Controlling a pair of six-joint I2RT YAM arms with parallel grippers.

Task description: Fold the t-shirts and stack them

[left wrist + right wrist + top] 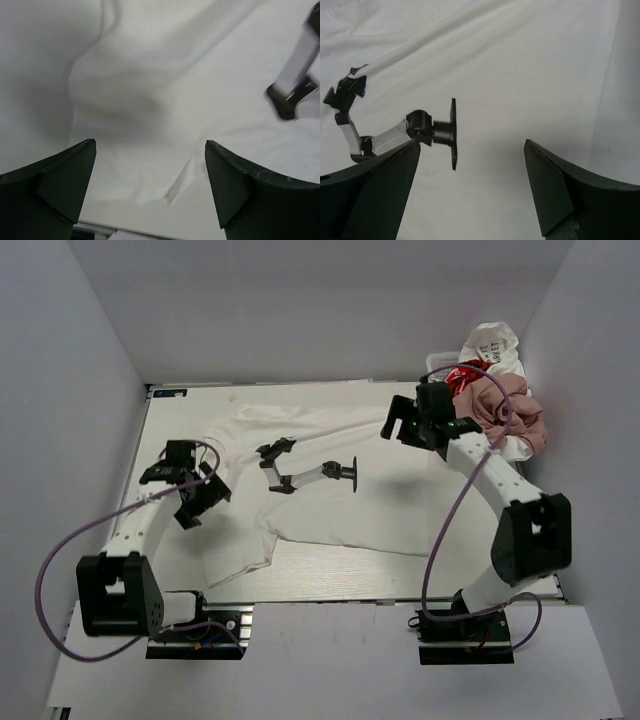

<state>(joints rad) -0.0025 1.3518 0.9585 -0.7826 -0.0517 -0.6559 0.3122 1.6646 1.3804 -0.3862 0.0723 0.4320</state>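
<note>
White tee (330, 525) lies flat; L hand (150, 142) & R hand (471, 142) — both splayed — above it.

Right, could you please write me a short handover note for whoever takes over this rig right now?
Left claw: open, over the left edge of the spread white t-shirt.
Right claw: open, above its far right part, holding nothing.
Pink tee and other tees lie heaped at the far right.
Done: one shirt laid out.
Left: every fold, then the stack.
</note>
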